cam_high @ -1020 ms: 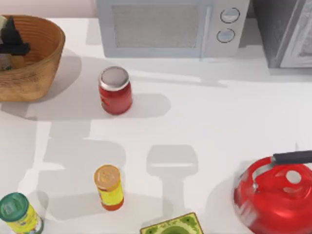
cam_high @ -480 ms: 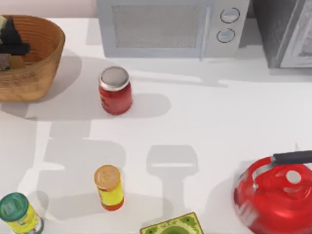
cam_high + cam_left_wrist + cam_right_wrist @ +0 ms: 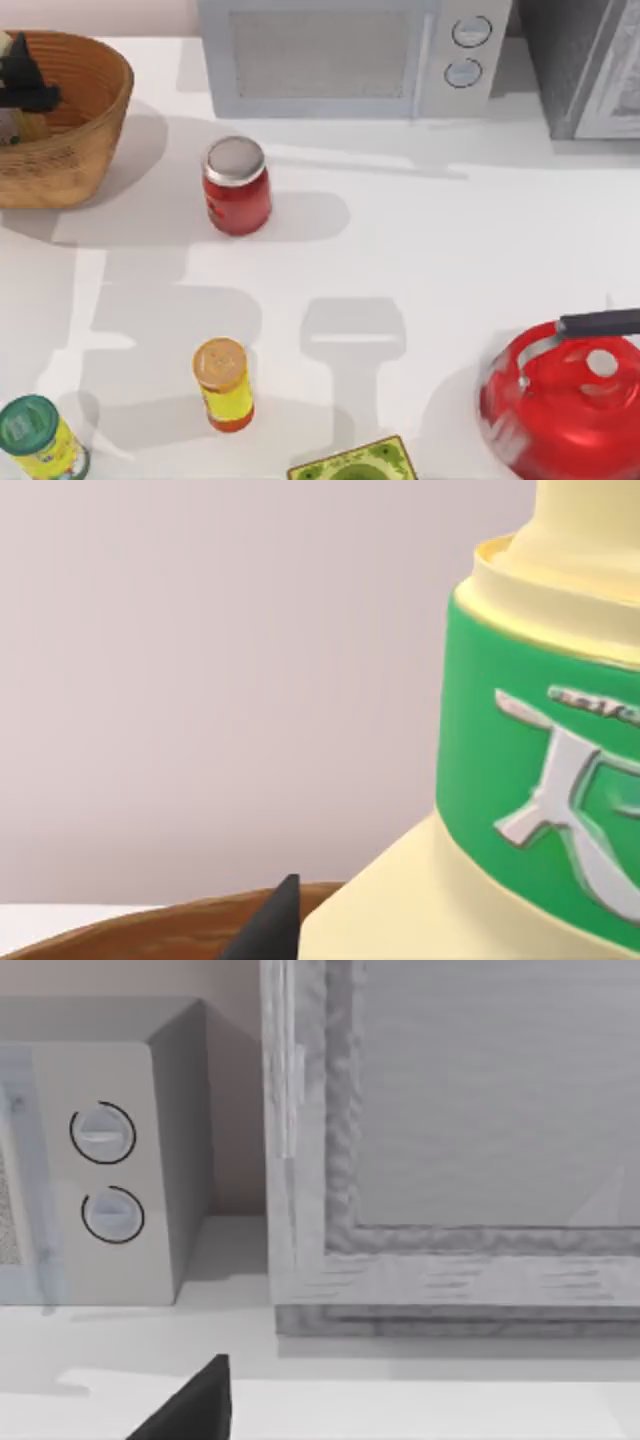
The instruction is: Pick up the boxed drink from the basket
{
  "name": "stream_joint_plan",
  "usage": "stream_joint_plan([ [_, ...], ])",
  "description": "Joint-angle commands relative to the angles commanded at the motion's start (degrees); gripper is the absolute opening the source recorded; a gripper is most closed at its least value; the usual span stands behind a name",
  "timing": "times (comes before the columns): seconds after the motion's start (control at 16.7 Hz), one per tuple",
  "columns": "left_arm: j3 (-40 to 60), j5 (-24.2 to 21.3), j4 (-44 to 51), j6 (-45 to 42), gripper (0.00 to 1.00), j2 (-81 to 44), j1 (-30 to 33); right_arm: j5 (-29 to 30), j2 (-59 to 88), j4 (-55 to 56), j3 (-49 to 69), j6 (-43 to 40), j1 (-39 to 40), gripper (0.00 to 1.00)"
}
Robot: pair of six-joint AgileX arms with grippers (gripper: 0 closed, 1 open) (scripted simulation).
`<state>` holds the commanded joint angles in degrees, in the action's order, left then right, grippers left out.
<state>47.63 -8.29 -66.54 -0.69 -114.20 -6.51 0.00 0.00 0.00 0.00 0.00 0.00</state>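
Observation:
The woven basket [image 3: 85, 120] stands at the table's far left corner. My left gripper [image 3: 25, 82] is inside it, shut on the boxed drink [image 3: 27, 126], of which a yellowish strip shows below the black fingers. In the left wrist view the boxed drink [image 3: 520, 780] is very close: cream-yellow with a green band and white marks, leaning. One dark fingertip [image 3: 272, 928] lies beside its base, above the basket's brown rim [image 3: 140, 935]. My right gripper [image 3: 195, 1410] is parked, facing the microwave and a grey cabinet.
A red jar [image 3: 237, 186] stands in front of the microwave [image 3: 350, 55]. A yellow bottle with an orange cap [image 3: 223, 385], a green-lidded jar [image 3: 35, 437] and a flat green box [image 3: 352, 463] line the near edge. A red kettle [image 3: 565, 395] sits near right.
My left gripper has shifted slightly toward the far side inside the basket, and the carton's visible part has shifted with it. Nothing else on the table has moved.

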Motion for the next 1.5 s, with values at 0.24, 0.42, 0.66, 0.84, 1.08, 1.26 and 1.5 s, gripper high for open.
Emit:
stream_joint_plan([
  [0.24, 3.36, 0.06, 7.19, 0.04, 0.00, 4.38, 0.03, 0.00, 0.00, 0.00, 0.00, 0.00, 0.00, 1.00],
  [0.42, 6.95, 0.13, 14.88, -0.09, 0.00, 9.12, 0.07, 0.00, 0.00, 0.00, 0.00, 0.00, 0.00, 1.00],
  [0.66, 11.46, 0.26, 25.73, -0.23, 0.00, 15.37, 0.10, 0.00, 0.00, 0.00, 0.00, 0.00, 0.00, 1.00],
  [0.84, 13.84, 0.34, 31.87, -0.24, 0.00, 18.76, 0.11, 0.00, 0.00, 0.00, 0.00, 0.00, 0.00, 1.00],
  [1.08, 14.75, 0.37, 34.11, -0.25, 0.00, 20.03, 0.12, 0.00, 0.00, 0.00, 0.00, 0.00, 0.00, 1.00],
  [1.26, 14.57, 0.39, 33.97, -0.35, 0.00, 19.80, 0.06, 0.00, 0.00, 0.00, 0.00, 0.00, 0.00, 1.00],
  [1.5, 9.96, 1.03, 36.73, -0.16, 0.00, 24.92, 0.54, 0.00, 0.00, 0.00, 0.00, 0.00, 0.00, 1.00],
])
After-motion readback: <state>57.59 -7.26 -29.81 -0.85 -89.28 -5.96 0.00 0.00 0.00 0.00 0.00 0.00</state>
